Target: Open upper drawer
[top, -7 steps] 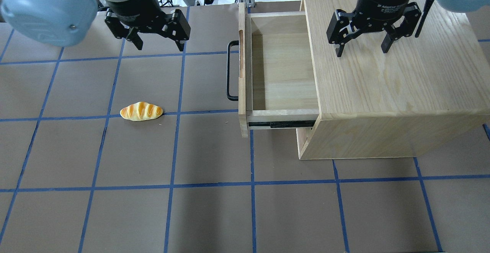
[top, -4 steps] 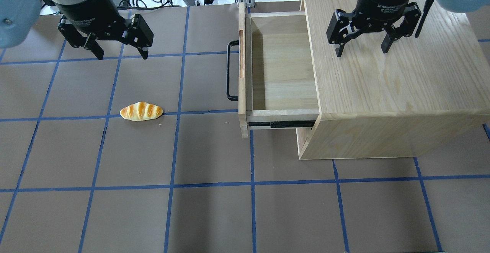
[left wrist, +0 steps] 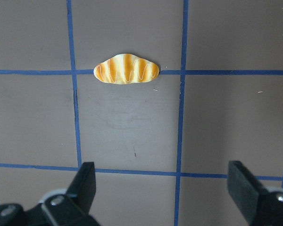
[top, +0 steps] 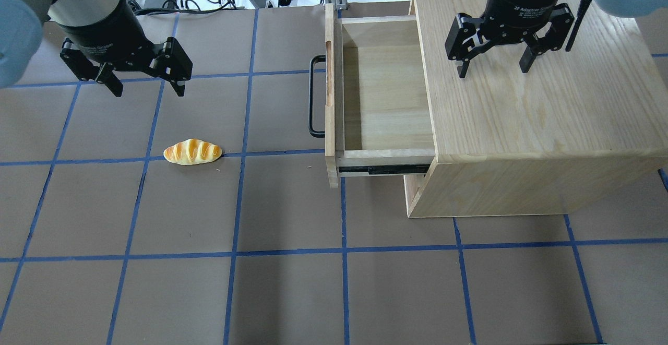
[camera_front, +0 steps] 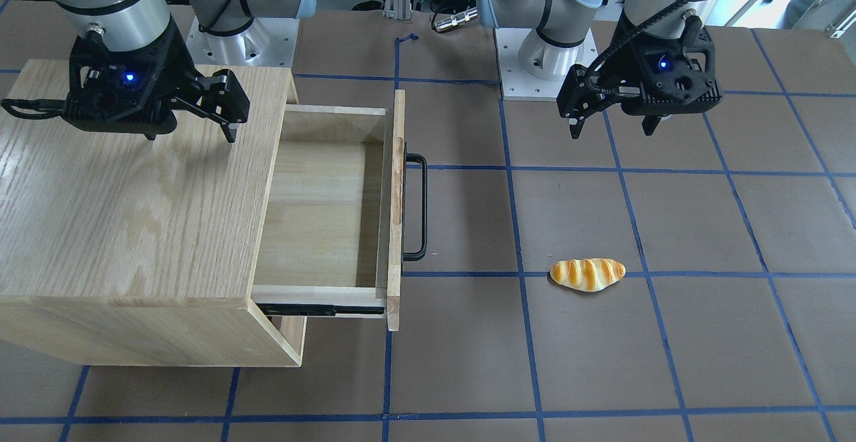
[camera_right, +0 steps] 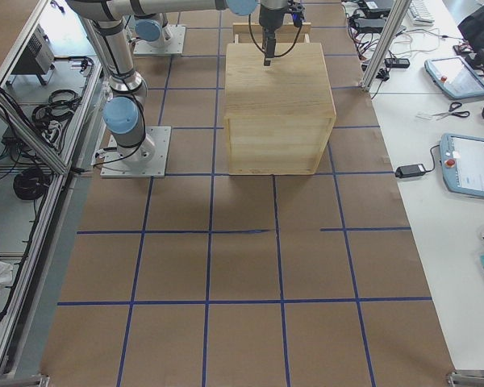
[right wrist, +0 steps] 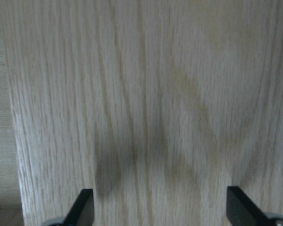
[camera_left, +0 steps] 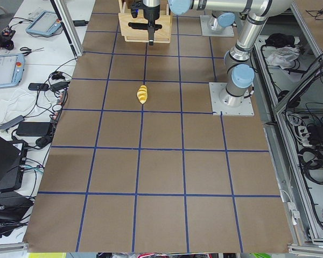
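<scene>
The upper drawer (top: pixel 386 99) stands pulled far out of the oak cabinet (top: pixel 548 99) with its black bar handle (top: pixel 311 97) free, so I judge the opening as done. The left gripper (top: pixel 147 92), wide open and empty, hangs well apart from the handle and should not come near the drawer front, which a light push could slide in. The right gripper (top: pixel 493 71), also open and empty, hovers above the cabinet top near its edge, and the room for moving is on the handle side, where a bread roll (top: pixel 192 152) lies on the table (top: pixel 292 204).

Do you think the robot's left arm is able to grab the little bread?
Probably yes. The bread lies by itself on the table, and the left gripper hangs close by, jaws open, with nothing between them.
</scene>
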Controlling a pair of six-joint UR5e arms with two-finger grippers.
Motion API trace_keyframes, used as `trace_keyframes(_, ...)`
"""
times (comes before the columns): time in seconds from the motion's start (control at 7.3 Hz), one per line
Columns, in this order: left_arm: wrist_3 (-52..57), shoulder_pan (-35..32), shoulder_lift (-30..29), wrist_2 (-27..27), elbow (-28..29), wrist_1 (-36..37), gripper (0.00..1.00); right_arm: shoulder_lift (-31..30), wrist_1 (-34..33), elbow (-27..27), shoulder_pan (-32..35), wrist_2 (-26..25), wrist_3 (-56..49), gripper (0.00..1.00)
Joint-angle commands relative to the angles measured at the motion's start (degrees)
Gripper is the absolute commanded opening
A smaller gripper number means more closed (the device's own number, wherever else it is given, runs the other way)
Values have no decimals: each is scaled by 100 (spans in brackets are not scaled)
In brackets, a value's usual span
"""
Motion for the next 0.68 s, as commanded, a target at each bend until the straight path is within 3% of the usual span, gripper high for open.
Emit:
trace_keyframes(0.0,15,-21,-31,-77,-12,14,100,0,0,3,0,0,8,100)
trace_keyframes(0.55,51,-30,-40,-385,-39,67,100,0,0,3,0,0,8,100)
